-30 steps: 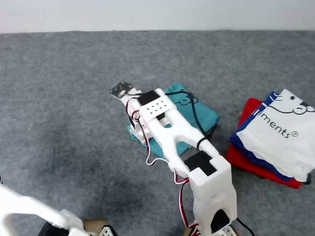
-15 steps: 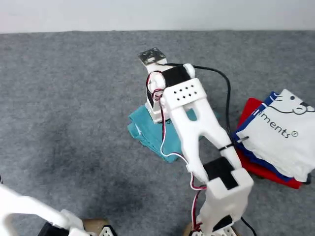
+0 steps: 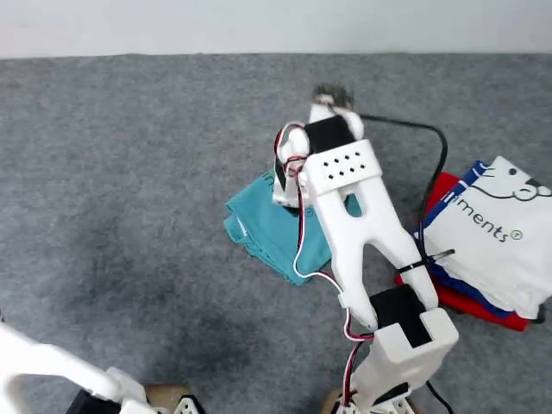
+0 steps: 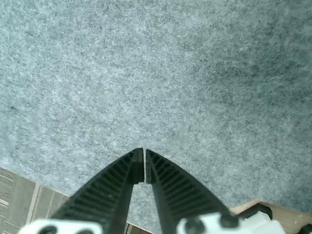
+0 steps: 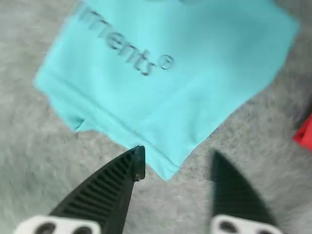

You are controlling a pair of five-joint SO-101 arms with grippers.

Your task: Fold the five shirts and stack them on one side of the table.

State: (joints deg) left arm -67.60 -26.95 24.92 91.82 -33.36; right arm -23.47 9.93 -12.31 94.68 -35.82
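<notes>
Hovering wide-jawed over the teal shirt (image 5: 161, 58), the right gripper (image 5: 179, 162) should pinch all layers at the corner; the left gripper (image 4: 145, 165) rests closed.

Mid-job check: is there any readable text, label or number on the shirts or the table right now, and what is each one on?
White shirt, top of the stack: dark print, only a word's tail and a registered mark clear the fold; not readable whole.
Teal shirt: similar print, blurred and cut off; not readable whole.
Red shirt, blue shirt, grey table: no text visible.
</notes>
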